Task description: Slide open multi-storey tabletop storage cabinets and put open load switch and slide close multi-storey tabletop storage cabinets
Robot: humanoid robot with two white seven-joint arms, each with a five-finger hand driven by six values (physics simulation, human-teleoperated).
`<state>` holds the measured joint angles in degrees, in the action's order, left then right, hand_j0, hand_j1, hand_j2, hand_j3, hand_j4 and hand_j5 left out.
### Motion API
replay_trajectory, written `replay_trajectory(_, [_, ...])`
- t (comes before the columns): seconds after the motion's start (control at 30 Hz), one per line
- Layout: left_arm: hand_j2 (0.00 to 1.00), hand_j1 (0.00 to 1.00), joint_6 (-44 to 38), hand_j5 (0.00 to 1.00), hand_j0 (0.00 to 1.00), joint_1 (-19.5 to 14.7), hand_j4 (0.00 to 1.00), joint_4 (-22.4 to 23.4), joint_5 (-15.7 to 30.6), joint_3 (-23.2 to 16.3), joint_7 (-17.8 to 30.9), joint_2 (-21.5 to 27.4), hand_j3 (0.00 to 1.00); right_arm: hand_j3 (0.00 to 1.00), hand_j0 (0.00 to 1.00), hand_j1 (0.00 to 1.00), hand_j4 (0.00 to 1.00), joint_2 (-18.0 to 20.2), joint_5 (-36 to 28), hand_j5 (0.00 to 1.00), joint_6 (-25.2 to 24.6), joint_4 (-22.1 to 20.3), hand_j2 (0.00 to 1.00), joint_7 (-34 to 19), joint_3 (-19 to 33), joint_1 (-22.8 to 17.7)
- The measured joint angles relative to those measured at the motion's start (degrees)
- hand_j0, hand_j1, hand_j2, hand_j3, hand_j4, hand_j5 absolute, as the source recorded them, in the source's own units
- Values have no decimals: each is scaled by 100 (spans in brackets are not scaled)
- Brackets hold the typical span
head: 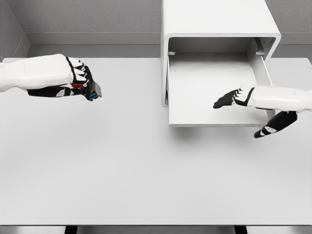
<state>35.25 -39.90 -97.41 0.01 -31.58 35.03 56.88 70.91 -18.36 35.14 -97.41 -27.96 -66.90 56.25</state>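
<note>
The left hand (80, 83) had its dark fingers (87, 78) curled tightly around the load switch (93, 90), a small dark block with flecks of red and blue, which poked out past the fingertips and hung above the bare left part of the counter (146, 185), well apart from the cabinet. The right hand (243, 105) was held loose and flat, grasping nothing, its fingers (225, 100) stretched over the pulled-out drawer (209, 83) while the thumb (273, 127) dropped outside the drawer's front right corner. The drawer looked like a shallow, smooth white tray with thin walls, slid forward out of the storage cabinet (214, 19), a glossy white box with rounded corners standing at the back of the counter. The counter was a plain, matte pale grey slab. From here, the switch seemed only partly enclosed, so a fast swing toward the drawer could probably let it slip out onto the counter. The right hand lay across the drawer's opening and could get in the way of the incoming left hand. A nudge from that thumb might also push the drawer partly shut before the switch was inside.
</note>
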Motion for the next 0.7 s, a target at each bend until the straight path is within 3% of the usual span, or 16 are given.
replay_trajectory(0.1, [43, 43, 1, 43, 43, -18, 43, -103, 36, 84, 2, -154, 43, 100, 100, 100, 100, 21, 54, 100, 0, 4, 100, -1, -4, 0])
replay_trajectory(0.23, [43, 43, 1, 43, 43, -237, 43, -145, 50, 122, 6, -614, 43, 100, 100, 100, 100, 65, 117, 100, -1, 10, 100, -1, 0, 0])
replay_trajectory(0.7, [43, 43, 8, 43, 43, -509, 43, -175, -131, 50, 16, -2117, 43, 100, 100, 100, 100, 100, 245, 100, -1, 13, 100, 11, 3, -63])
